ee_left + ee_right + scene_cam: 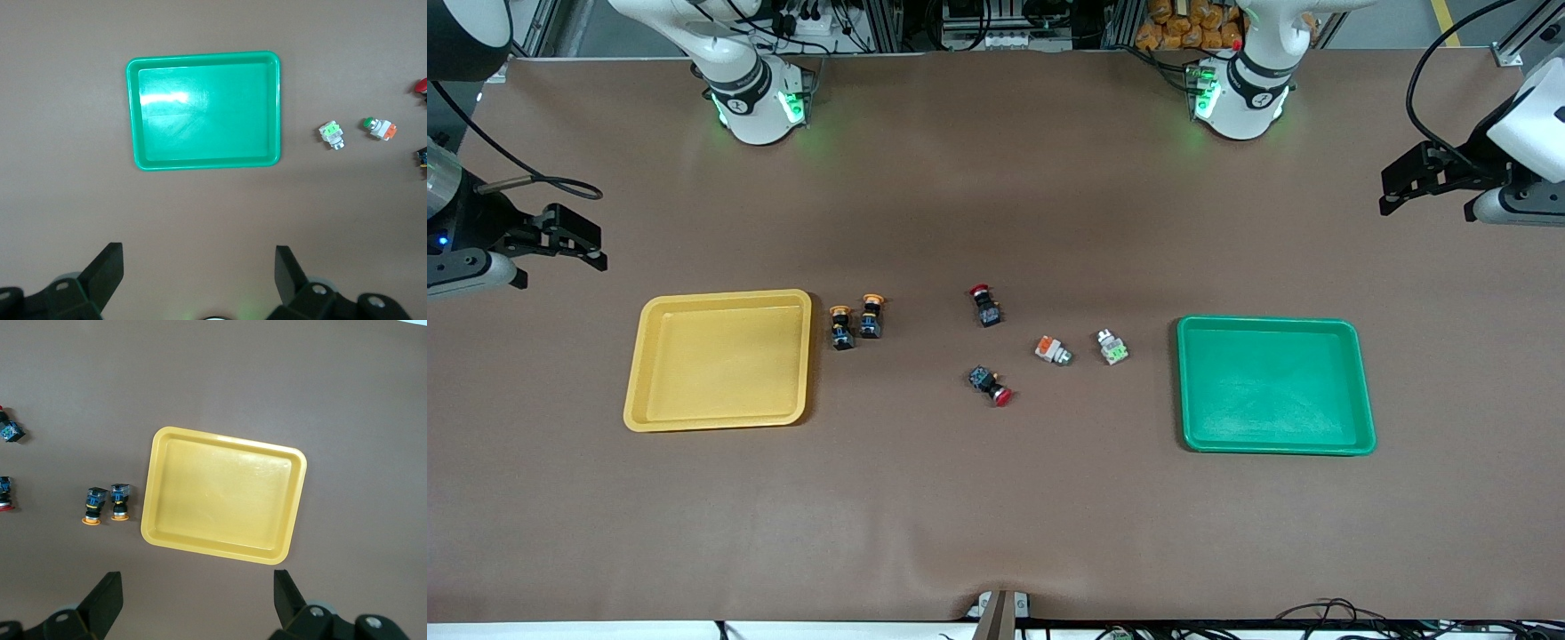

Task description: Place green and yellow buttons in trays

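Note:
The yellow tray (pixel 640 373) lies toward the right arm's end and the green tray (pixel 1184 382) toward the left arm's end; both hold nothing. Two black buttons with orange-yellow caps (pixel 841 327) (pixel 871 317) stand beside the yellow tray. A white-grey button with an orange block (pixel 1053 350) and one with a lime-green block (pixel 1112 348) lie beside the green tray. My left gripper (pixel 1423 200) is open over bare table at its end, as its wrist view (pixel 199 267) shows. My right gripper (pixel 587 244) is open over bare table at its end, as its wrist view (pixel 198 587) shows.
Two black switches with red caps (pixel 985 306) (pixel 991 384) lie mid-table between the yellow-capped pair and the white-grey pair. The brown mat covers the whole table. Both arm bases stand along the table's edge farthest from the front camera.

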Controlling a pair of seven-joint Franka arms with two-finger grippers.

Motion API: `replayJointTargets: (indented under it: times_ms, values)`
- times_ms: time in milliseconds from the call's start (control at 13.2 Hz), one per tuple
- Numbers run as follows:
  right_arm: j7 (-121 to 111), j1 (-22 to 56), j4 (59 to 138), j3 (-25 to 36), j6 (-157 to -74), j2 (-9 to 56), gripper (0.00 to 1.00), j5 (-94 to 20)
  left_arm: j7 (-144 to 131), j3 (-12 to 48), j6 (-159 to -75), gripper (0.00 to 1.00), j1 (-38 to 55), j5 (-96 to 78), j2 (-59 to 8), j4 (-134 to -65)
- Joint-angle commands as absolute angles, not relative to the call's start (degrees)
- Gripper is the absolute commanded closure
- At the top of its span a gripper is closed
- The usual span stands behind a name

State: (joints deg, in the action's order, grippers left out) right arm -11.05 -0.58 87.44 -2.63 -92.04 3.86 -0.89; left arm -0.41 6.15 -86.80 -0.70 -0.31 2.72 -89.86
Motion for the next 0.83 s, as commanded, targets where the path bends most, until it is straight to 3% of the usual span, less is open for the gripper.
replayJointTargets:
  times_ms: [0, 755]
  values:
    - [-11.5, -1.1, 87.5, -3.2, -92.4, 3.8, 0.00, -1.1, -1.3, 6.4, -85.9, 0.00, -0.9, -0.4, 2.5, -89.1]
    - [-12.8, -1.7, 87.4, -3.1, -91.1, 3.0, 0.00, -1.3, -1.7, 6.4, -85.8, 0.00, -0.5, -0.4, 2.1, -89.2]
